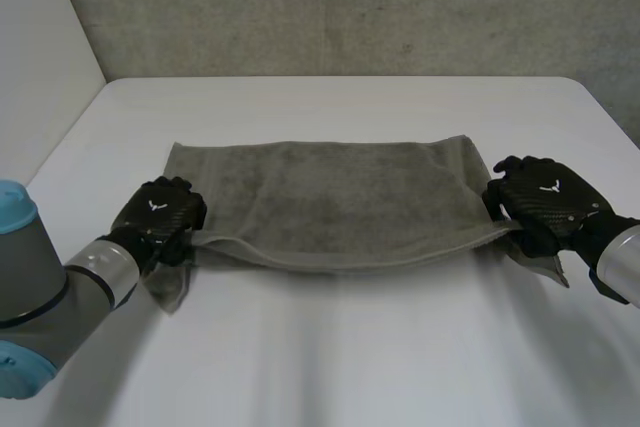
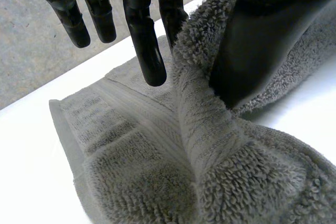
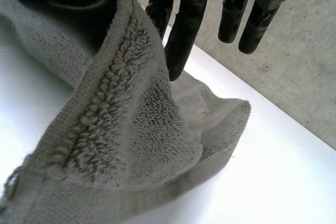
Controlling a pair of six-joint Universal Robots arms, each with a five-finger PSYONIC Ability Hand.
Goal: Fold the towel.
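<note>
Open tabletop (image 1: 330,347) before and beyond towel (image 1: 330,197); towel spans the middle; wall (image 1: 350,7) bounds far edge.

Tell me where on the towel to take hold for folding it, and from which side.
Take the towel by its two near corners, coming in from the short ends. It lies wide and flat, so the corners should control the whole near edge. The left hand and right hand pinch exactly there.
</note>
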